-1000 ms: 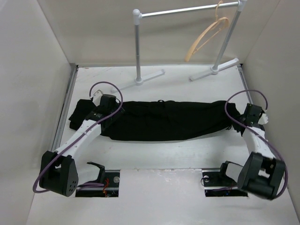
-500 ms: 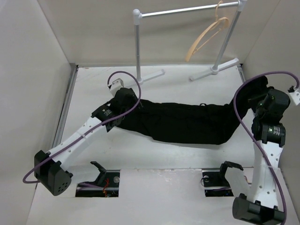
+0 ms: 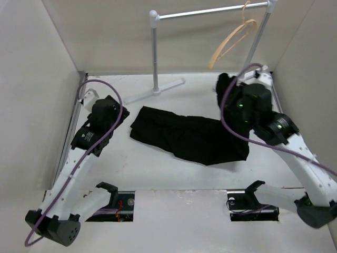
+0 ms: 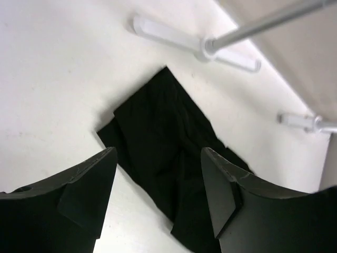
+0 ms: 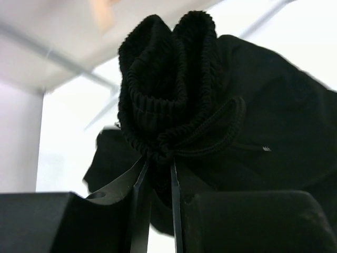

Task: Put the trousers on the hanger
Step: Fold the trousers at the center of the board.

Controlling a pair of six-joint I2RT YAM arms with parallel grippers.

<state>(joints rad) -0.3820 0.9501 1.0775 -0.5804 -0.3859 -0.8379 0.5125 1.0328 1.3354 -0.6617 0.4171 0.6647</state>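
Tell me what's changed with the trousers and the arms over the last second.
The right end effector kept its grip on one end of the trousers and lifted it toward the hanger. The left end effector let go and moved up, jaws open; that end now lies on the table. The hanger and rail stayed put.

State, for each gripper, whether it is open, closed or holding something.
Left gripper: open, holding nothing.
Right gripper: closed on one bunched end of the trousers.
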